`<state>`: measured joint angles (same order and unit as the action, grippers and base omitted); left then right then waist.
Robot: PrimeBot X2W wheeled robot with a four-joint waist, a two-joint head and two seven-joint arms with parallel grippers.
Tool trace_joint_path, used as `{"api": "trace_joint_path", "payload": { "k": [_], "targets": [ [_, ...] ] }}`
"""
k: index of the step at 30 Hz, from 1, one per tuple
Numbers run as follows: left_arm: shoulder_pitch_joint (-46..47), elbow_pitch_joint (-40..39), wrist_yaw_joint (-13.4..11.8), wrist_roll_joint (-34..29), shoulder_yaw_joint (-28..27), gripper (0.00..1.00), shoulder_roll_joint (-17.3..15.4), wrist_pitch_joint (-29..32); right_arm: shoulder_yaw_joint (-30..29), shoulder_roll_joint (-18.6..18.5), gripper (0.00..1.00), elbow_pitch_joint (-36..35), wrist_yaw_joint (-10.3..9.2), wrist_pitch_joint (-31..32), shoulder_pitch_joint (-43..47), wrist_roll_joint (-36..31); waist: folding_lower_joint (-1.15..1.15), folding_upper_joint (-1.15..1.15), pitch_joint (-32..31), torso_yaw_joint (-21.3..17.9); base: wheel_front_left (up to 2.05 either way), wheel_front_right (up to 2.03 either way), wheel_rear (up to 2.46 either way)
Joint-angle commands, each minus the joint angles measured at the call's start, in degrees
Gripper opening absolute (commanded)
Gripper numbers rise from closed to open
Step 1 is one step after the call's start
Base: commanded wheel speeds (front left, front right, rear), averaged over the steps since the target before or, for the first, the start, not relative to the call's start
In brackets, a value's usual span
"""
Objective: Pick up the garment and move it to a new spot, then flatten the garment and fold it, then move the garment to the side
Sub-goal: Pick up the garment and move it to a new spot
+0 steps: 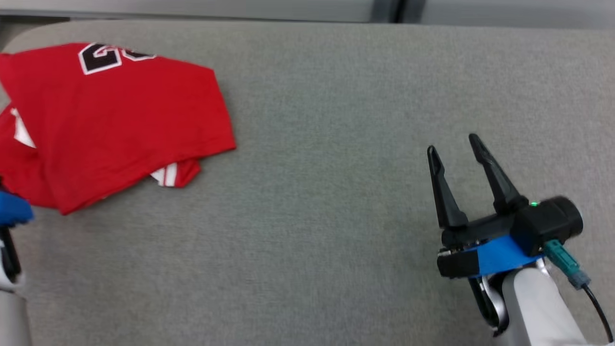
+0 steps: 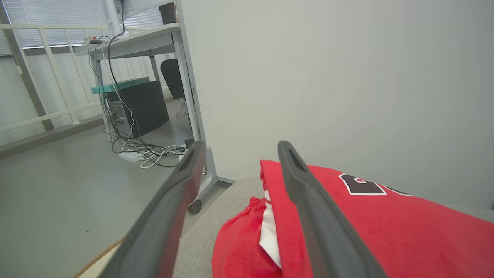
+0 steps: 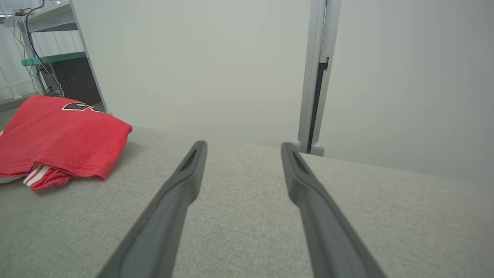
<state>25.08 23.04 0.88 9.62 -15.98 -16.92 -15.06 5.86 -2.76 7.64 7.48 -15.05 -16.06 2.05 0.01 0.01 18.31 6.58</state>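
Observation:
The garment (image 1: 115, 120) is a red jersey with black, white-edged numbers, lying folded at the far left of the grey cushioned surface (image 1: 336, 144). A sleeve with white stripes pokes out under its near edge. The right wrist view has the garment (image 3: 58, 135) at its left. My right gripper (image 1: 454, 144) stands open and empty over bare fabric at the lower right, far from the garment. The left wrist view shows my left gripper (image 2: 239, 148) open with nothing between its fingers, hovering over the garment's (image 2: 386, 224) left end near the surface's corner. In the head view the left arm's blue wrist (image 1: 12, 209) is at the left edge.
A pale wall (image 2: 328, 77) rises behind the surface. Beyond the left corner, a desk (image 2: 127, 42) with a dark computer case (image 2: 139, 104) and loose cables (image 2: 142, 152) stands on the floor. A white vertical post (image 3: 318, 73) stands at the back right.

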Motion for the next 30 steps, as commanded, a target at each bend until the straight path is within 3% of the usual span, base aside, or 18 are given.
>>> {"api": "trace_joint_path", "payload": {
  "k": [1,8,14,27,28,29,30],
  "targets": [
    [2.1,1.9,0.7,0.5,-0.5,1.00,-1.2,-0.2,0.0,-0.2,1.00,-1.1,0.03,-0.2,-1.1,-0.6,-0.01,-0.01,1.1,-0.6,0.00,0.00,0.00],
    [11.1,13.2,3.2,2.0,-0.4,1.00,-5.6,0.0,-0.3,-0.2,1.00,-4.5,0.03,-0.2,-2.4,-2.4,-0.01,-0.01,6.1,-3.7,0.00,0.00,0.00],
    [16.4,22.9,4.1,2.7,0.5,1.00,-7.3,0.8,-0.4,-0.2,1.00,-6.2,0.03,-0.2,-2.4,-3.3,-0.01,-0.01,9.0,-4.8,0.00,0.00,0.00],
    [21.2,34.9,6.2,4.5,4.5,1.00,-6.9,1.0,0.1,-0.2,1.00,-7.1,0.03,-0.2,-2.1,-4.0,-0.01,-0.01,9.7,-5.5,0.00,0.00,0.00],
    [21.3,35.4,6.3,4.3,5.1,0.66,-7.2,1.1,0.2,-0.2,1.00,-7.1,0.03,-0.2,-2.1,-4.0,-0.01,-0.01,9.5,-5.6,0.00,0.00,0.00],
    [21.5,35.9,6.4,4.8,5.2,0.00,-7.3,1.0,0.3,-0.2,1.00,-7.1,0.03,-0.2,-2.0,-4.0,-0.01,-0.01,9.4,-5.7,0.00,0.00,0.00],
    [21.7,36.4,6.5,5.2,5.3,0.00,-7.3,0.9,0.3,-0.2,1.00,-7.1,0.03,-0.2,-1.9,-4.0,-0.01,-0.01,9.3,-5.7,0.00,0.00,0.00]
  ]
}}
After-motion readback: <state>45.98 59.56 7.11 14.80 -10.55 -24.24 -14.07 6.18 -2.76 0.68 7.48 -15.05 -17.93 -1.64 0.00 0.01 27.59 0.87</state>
